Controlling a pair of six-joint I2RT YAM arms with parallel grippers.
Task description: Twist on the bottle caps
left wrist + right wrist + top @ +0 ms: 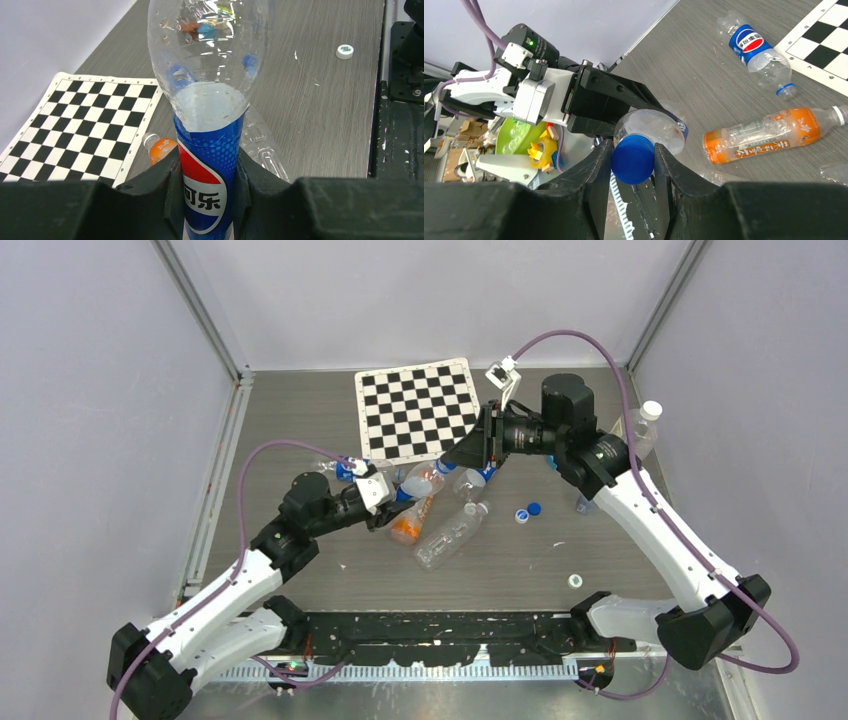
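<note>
Misalignment is risking cross-threading while the right gripper (pixel 633 150) is pinching the blue cap (pixel 632 162). The left gripper (pixel 208 167) is clamping the bottle (pixel 207 100).

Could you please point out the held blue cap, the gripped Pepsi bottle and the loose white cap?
blue cap (pixel 633 160), right wrist view, middle of its visible face.
Pepsi bottle (pixel 206 190), left wrist view, its blue label.
white cap (pixel 344 51), left wrist view, its top face.
</note>
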